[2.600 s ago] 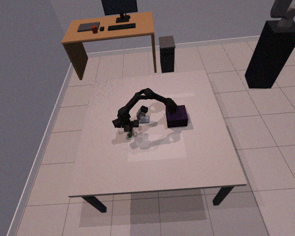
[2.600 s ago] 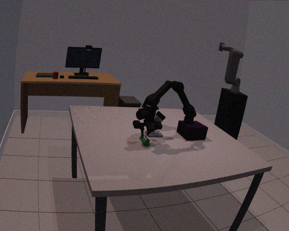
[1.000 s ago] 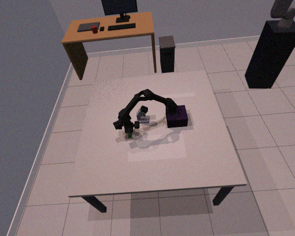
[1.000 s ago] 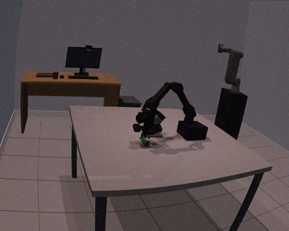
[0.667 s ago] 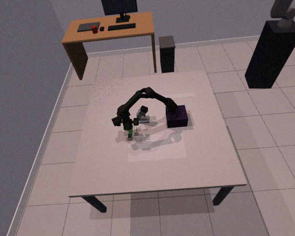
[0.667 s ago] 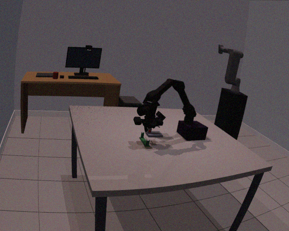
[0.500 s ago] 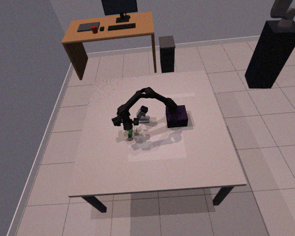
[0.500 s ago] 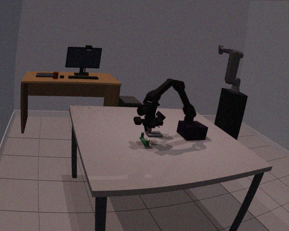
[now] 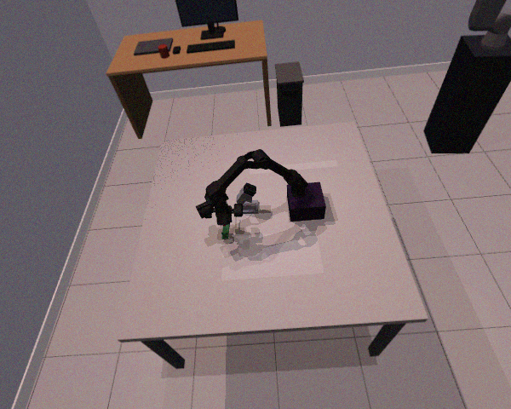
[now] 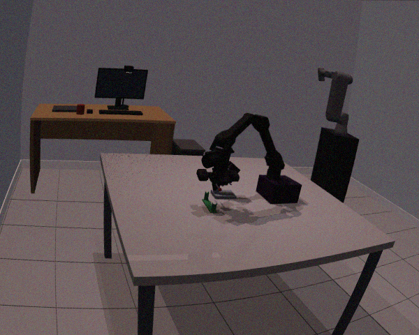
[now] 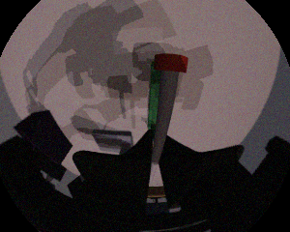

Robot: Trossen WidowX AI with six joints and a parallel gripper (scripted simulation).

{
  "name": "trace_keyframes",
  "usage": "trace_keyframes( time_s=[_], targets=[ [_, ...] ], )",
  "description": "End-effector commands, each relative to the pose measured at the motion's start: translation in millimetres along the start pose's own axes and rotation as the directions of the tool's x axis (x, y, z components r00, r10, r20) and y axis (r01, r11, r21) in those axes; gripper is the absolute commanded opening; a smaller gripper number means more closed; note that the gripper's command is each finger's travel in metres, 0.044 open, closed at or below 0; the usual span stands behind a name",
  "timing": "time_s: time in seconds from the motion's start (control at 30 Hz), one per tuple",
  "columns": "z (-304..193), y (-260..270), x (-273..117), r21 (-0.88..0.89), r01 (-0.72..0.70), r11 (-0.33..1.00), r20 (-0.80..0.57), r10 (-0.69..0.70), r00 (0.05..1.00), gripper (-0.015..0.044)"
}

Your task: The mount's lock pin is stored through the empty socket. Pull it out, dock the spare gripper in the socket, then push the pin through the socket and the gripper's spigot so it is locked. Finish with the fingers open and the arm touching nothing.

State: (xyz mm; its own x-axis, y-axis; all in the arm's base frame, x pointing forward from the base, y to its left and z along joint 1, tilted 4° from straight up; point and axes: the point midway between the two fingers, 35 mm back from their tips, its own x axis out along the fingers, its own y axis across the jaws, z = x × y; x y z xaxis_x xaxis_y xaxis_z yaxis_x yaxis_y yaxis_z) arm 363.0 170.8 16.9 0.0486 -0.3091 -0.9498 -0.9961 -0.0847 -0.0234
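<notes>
My gripper (image 9: 224, 221) (image 10: 216, 185) (image 11: 152, 131) is shut on the lock pin (image 11: 168, 99), a grey rod with a red end (image 10: 219, 189) (image 11: 171, 63). The pin is held clear above the green cradle (image 9: 225, 231) (image 10: 209, 206) (image 11: 153, 99), which stands on the table. The mount's grey base plate (image 9: 251, 206) (image 10: 223, 195) (image 11: 113, 140) lies beside it, toward the arm's base. A dark block (image 9: 249, 189) (image 11: 43, 137) on a tilted grey part (image 9: 244, 196) stands over the plate. It looks like the spare gripper in the socket, but the joint and the pin hole are hidden.
The arm's dark purple base block (image 9: 306, 206) (image 10: 278, 189) stands on the table (image 9: 269, 303) (image 10: 274, 245). The tilted dark block rises close beside my gripper. A wooden desk (image 9: 189, 61) (image 10: 105, 128) and a pedestal (image 9: 471, 96) (image 10: 334, 162) stand away from the table.
</notes>
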Motion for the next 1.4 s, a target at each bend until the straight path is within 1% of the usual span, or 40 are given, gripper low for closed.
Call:
trace_keyframes(
  time_s=[0.0,0.83,0.97,1.2,1.37],
  targets=[
    [1.1,8.4,-5.1,0.004,0.005,1.000,0.007,-0.005,1.000,0.0000],
    [-7.0,72.7,-18.1,0.002,-0.002,1.000,0.010,0.002,1.000,0.0000],
    [-4.2,72.1,-8.7,0.001,-0.002,1.000,0.010,0.002,1.000,0.0000],
    [5.7,72.2,29.8,0.000,-0.004,1.000,0.012,0.004,1.000,0.0000],
    [5.7,72.4,33.5,0.001,-0.001,1.000,0.012,0.001,1.000,0.0000]
  ],
)
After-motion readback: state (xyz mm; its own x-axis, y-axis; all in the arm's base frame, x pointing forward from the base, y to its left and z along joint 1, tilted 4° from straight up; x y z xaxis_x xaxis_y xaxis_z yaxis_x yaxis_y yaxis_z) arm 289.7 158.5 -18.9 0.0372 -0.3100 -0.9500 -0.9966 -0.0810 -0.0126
